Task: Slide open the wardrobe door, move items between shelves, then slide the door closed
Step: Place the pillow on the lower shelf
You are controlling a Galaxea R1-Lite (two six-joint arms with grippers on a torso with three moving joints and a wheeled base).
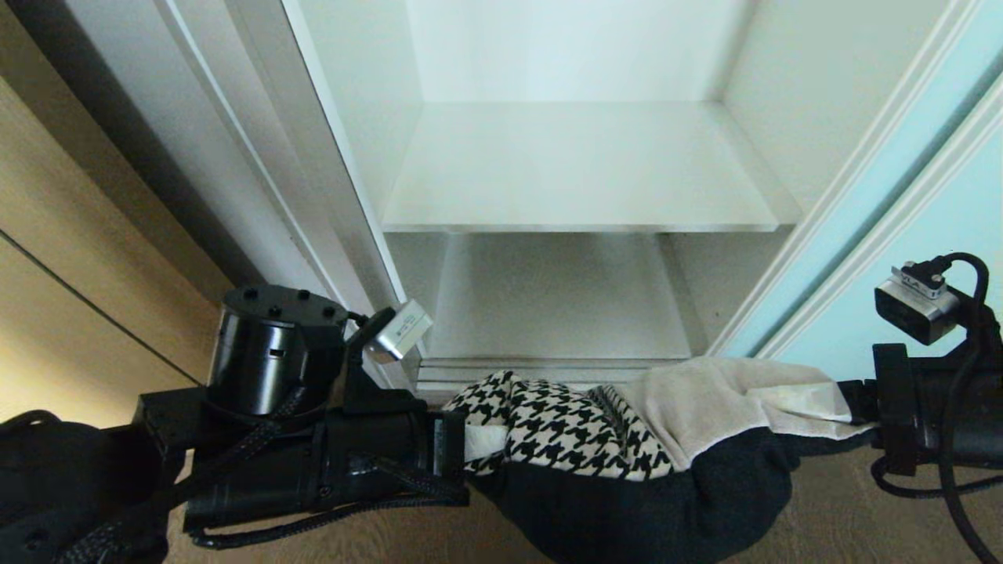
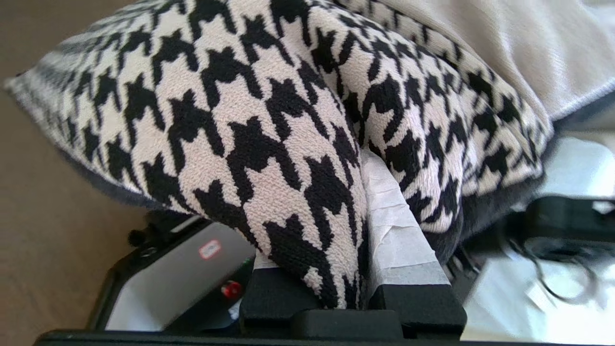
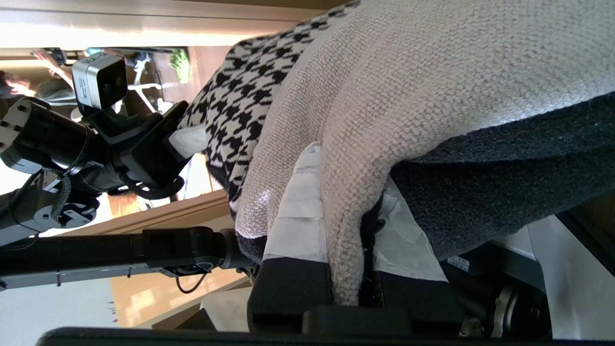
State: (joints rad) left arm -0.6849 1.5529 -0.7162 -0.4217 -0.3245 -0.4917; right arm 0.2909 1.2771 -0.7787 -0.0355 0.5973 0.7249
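The patchwork cushion [image 1: 564, 435] hangs between my two grippers, low in front of the open wardrobe, with its houndstooth and cream patches up and its dark grey back sagging below. At its houndstooth end my left gripper [image 1: 470, 442] is shut on a fold of the fabric [image 2: 240, 120], pinched between the taped fingers [image 2: 394, 226]. My right gripper [image 1: 850, 407] is shut on the cream corner [image 3: 432, 72]. Two white shelves show inside, an upper one [image 1: 580, 168] and a lower one [image 1: 556, 301], both bare. The sliding wardrobe door [image 1: 901, 235] stands slid aside on the right.
A light wooden cabinet front [image 1: 78, 258] fills the left, next to the wardrobe's white frame [image 1: 258, 157]. A metal floor track [image 1: 548, 366] runs along the opening's foot, just behind the cushion. Wooden floor [image 1: 846, 509] lies below. My left arm [image 3: 96, 139] shows in the right wrist view.
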